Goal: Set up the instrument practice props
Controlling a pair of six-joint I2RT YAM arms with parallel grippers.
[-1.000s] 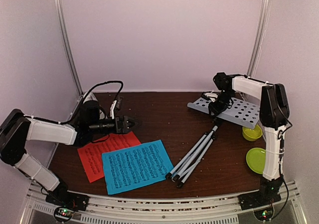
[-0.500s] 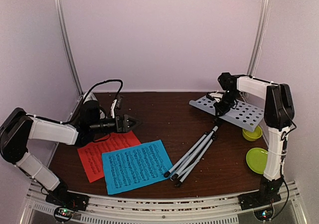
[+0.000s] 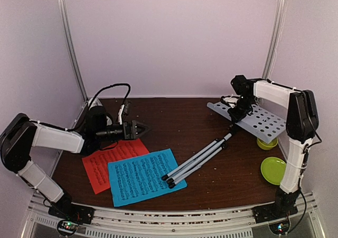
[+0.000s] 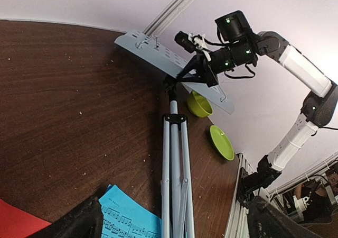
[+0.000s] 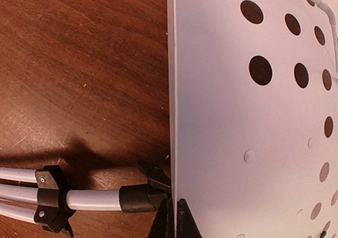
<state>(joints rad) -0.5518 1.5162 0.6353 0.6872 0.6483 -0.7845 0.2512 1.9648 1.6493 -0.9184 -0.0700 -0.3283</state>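
The white perforated music-stand desk [image 3: 253, 119] hangs tilted at the back right, with its edge pinched in my shut right gripper [image 3: 238, 108]. In the right wrist view the fingertips [image 5: 174, 217] clamp the desk's [image 5: 248, 116] thin edge, just beside the black joint. The folded white tripod legs [image 3: 195, 161] trail from that joint down to the table, and their free ends lie on the blue sheet [image 3: 142, 175]. The red-orange sheet [image 3: 103, 161] lies partly under the blue one. My left gripper [image 3: 140, 128] hovers open and empty above the red sheet, pointing at the legs [image 4: 174, 180].
A yellow-green bowl [image 3: 266, 142] sits partly under the desk's right end. A yellow-green plate [image 3: 273, 170] lies nearer the front right. The right arm's base post stands close beside both. Walls close in the back and both sides.
My right gripper has shut on the desk's edge and carried it a little to the right. The legs swung with it, their free ends sliding left onto the blue sheet. The left arm barely moved.
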